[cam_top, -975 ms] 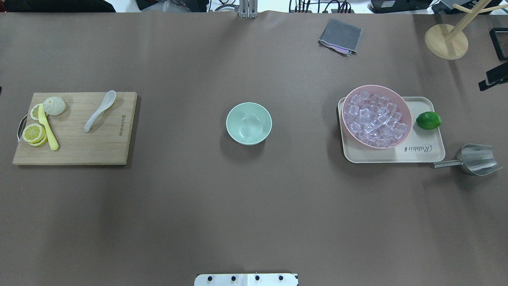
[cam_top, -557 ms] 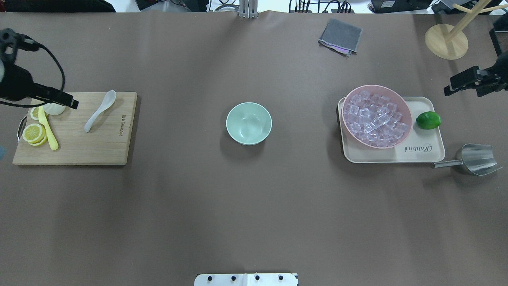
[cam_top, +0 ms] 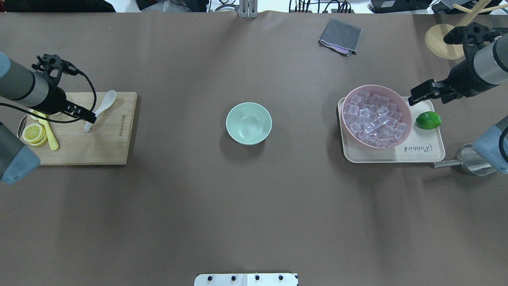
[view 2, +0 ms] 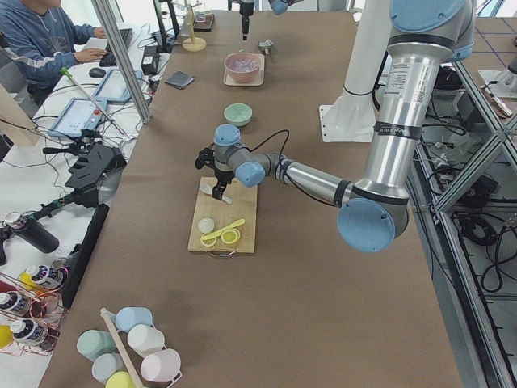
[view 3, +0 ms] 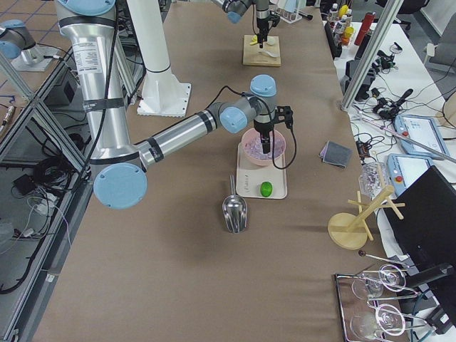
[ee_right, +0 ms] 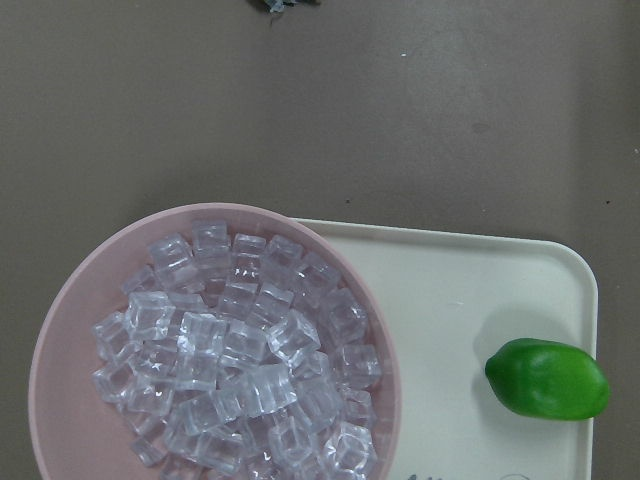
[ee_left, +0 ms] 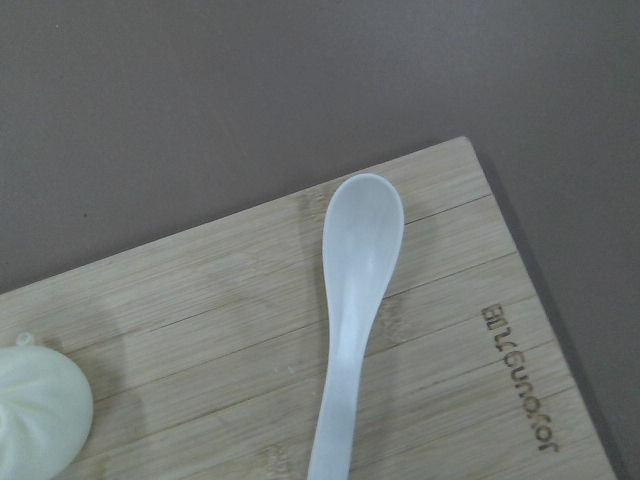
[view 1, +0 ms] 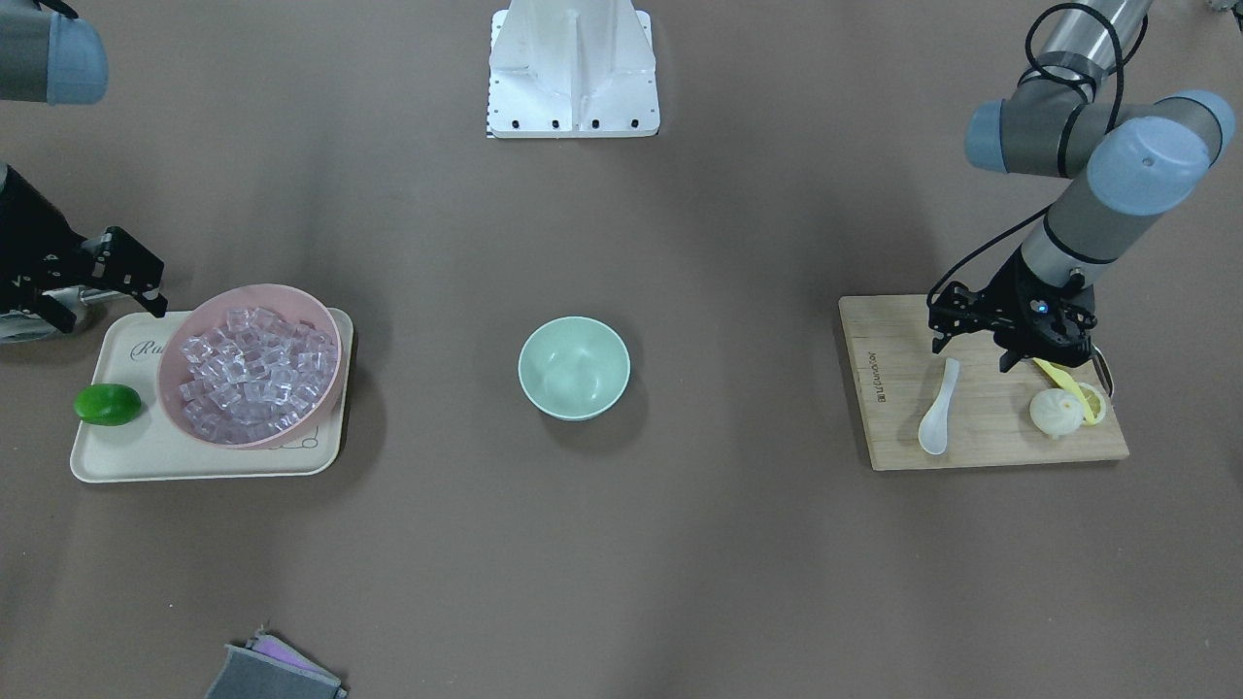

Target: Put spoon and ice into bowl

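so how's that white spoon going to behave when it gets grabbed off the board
Likely stiff: the spoon looks like one moulded, slightly translucent piece. Its smooth, narrow, curved handle may slip or twist when pinched. It probably slides easily if nudged, since it lies loose on the flat cutting board.

light: bright, even | shadows: soft | focus: sharp

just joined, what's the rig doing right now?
Early stage: nothing is picked up yet. The left gripper hangs open over the cutting board, by the handle end of the spoon, which lies flat on the wood. The right gripper hovers over the pink bowl full of ice on the tray; it is wide open. The green bowl in the middle of the table is empty.
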